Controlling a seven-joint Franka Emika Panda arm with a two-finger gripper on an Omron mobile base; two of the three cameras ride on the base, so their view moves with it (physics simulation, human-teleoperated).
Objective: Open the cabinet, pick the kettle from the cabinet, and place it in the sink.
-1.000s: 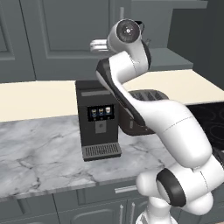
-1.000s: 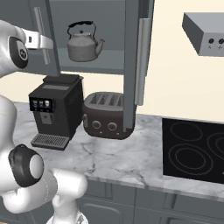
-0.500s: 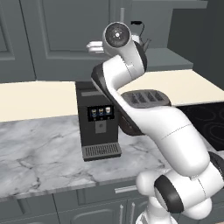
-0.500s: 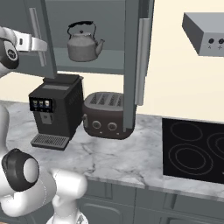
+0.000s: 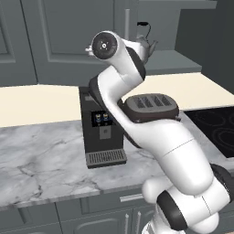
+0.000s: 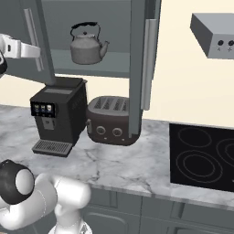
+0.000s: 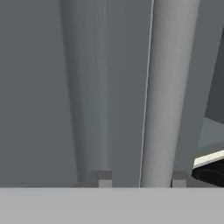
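The cabinet point(image 6: 91, 18) has its right door point(image 6: 136, 68) swung open edge-on, and its silver bar handle point(image 6: 149, 64) faces me. On the grey shelf inside stands the kettle point(image 6: 87, 45), upright with its spout to the right; it peeks out behind the arm as kettle point(image 5: 147, 43). My gripper point(image 6: 36, 51) is at the left door's handle point(image 6: 32, 36), well left of the kettle. In the hand view the gripper point(image 7: 140, 180) is open. The bar handle point(image 7: 168, 96) runs between its tips, close to the right one. The sink is out of view.
A black coffee machine point(image 6: 57, 114) and a dark brown toaster point(image 6: 109, 121) stand on the marble counter point(image 6: 123, 169) under the cabinet. The black stovetop point(image 6: 203, 157) lies to the right, with a grey range hood point(image 6: 212, 34) above it.
The arm's upper joints have swung left, and the hand has sunk slightly beside the left door's handle. The kettle and the right door have not moved.
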